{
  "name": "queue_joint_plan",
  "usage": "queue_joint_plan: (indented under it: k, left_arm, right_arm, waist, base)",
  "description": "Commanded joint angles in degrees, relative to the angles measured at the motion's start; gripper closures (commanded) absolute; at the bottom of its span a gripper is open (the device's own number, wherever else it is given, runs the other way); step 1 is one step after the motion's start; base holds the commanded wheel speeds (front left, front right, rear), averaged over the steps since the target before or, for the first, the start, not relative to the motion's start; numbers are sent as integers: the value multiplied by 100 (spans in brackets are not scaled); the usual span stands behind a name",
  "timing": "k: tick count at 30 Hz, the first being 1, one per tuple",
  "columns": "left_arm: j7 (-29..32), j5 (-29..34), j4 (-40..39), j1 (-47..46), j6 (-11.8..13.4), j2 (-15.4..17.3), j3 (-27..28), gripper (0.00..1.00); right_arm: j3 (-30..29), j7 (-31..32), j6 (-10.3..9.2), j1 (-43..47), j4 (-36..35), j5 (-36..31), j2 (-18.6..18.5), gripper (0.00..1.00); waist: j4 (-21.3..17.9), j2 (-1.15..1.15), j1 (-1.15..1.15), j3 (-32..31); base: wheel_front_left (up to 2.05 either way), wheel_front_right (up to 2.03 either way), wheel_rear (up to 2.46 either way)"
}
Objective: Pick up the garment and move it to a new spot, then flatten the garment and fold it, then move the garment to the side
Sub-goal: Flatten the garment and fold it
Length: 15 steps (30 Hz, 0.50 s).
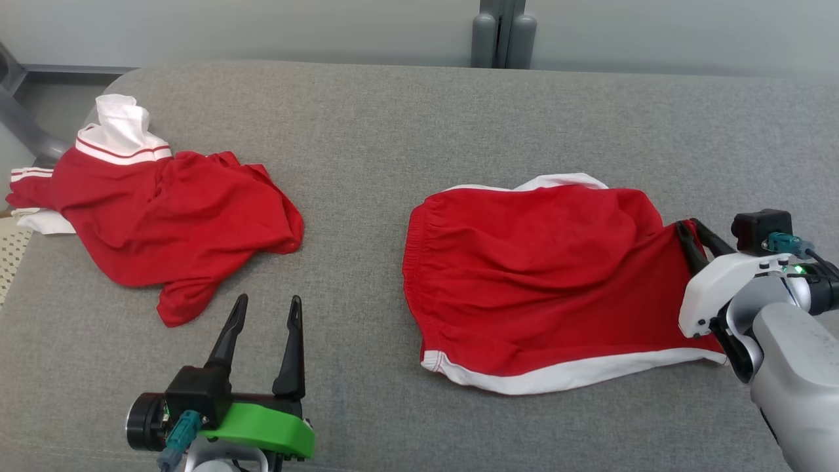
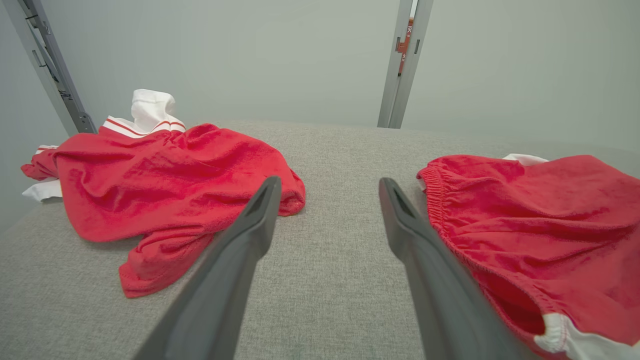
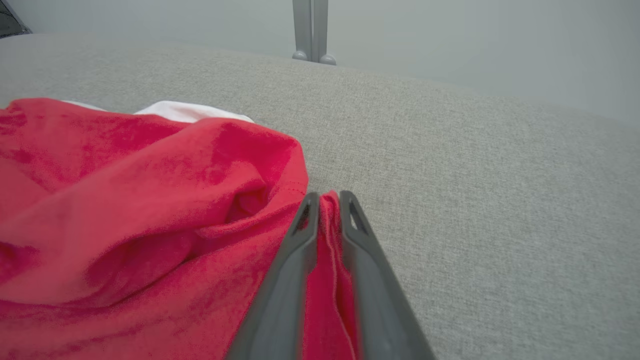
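At right of frame, pinches red shorts (image 1: 537,275) edge with right hand (image 1: 688,226); lower left, holds left hand (image 1: 269,300) spread wide.

This looks to me like a lab or test bay, not a home. Before me stands a broad padded table (image 1: 406,118) covered in plain grey cloth with rounded corners, more a workbench than furniture. Behind it runs a bare pale wall (image 1: 262,26) of flat panels. A grey metal post (image 1: 501,33) rises at its middle, and a slanted metal strut (image 2: 50,65) stands at my left. On the cloth lie red shorts (image 1: 537,275) and a red shirt (image 1: 177,216), well apart
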Motion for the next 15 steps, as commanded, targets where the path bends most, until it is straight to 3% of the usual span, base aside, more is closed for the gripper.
queue_joint_plan:
  k: [1,8,15]
  left_arm:
    - [-3,-50,2,-57,44,3,6,0]
    - [-3,33,-6,126,28,5,182,0]
    - [-3,102,-88,279,1,6,382,0]
  right_arm:
    - [-18,-141,-10,-92,59,47,5,0]
    - [-117,-568,-10,155,-278,41,118,0]
    - [-631,-571,-10,1123,-1970,-227,256,0]
  waist:
    - [-14,0,0,-25]
    - [-260,0,0,-260]
    - [-553,0,0,-471]
  base:
    - [0,0,0]
    - [0,0,0]
    - [0,0,0]
